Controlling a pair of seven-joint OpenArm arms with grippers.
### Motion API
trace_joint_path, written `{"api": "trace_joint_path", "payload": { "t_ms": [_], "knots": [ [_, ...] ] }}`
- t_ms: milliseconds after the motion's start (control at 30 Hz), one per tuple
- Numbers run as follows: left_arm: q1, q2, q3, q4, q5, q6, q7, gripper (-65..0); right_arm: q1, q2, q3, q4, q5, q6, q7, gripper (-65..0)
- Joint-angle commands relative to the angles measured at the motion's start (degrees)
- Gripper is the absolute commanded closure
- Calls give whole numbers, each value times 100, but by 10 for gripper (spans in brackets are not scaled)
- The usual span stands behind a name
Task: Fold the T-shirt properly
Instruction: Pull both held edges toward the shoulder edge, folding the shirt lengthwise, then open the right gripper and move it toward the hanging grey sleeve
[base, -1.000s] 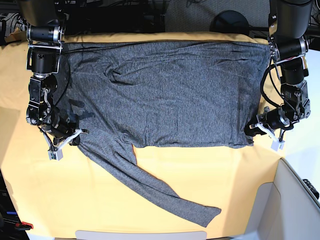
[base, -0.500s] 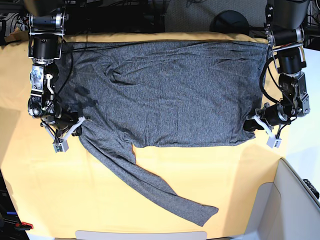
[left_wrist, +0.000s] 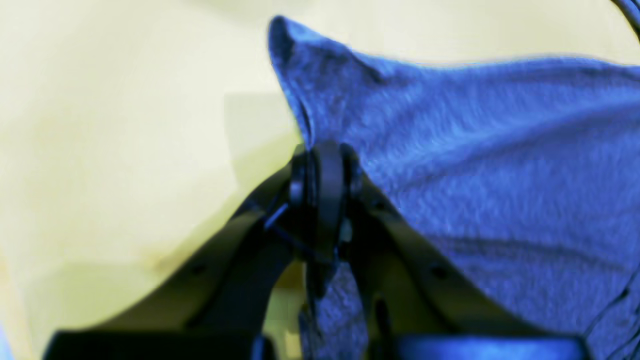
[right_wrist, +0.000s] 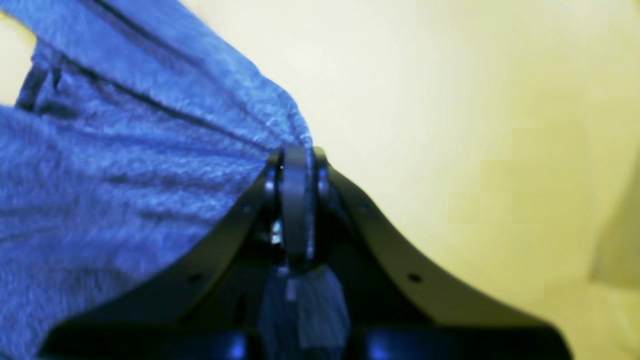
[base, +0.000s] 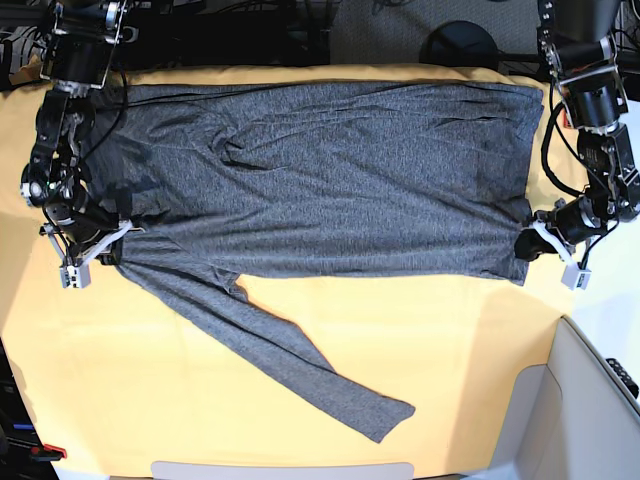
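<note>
- A yellow-orange cloth covers the table; the T-shirt lies across its far half, long axis side to side, one sleeve trailing toward me.
- My right gripper pinches the shirt's near corner at the sleeve end.
- My left gripper is clamped on the opposite near corner, so the fabric spans between both arms.

Matt heathered knit T-shirt on smooth, seemingly woven yellow-orange cloth
</note>
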Motion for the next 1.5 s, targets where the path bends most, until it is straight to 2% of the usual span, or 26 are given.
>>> {"api": "trace_joint_path", "payload": {
  "t_ms": [0,267,367,767,1100,1467],
  "knots": [
    [-28,-134,-43,224,-89,-14,-94,-4,30,73,73,235,59,20,151,0],
    [746,-107,-606,1614,-98,-14,-94,-4,-392,73,187,736,59,20,151,0],
    [983,7,-896,2176,-98,-14,-76,-4,-401,64,187,736,59,20,151,0],
    [1739,464,-2056,3846,-98,-14,1154,-3,-1060,46,231,1483,59,20,151,0],
    [2583,534,-2127,4356,-98,-14,1278,-3,-1623,46,495,1544,59,29,151,0],
    [3049,552,-2083,4110,-80,-14,1269,-3,-1878,29,477,1404,59,29,107,0]
  ]
}}
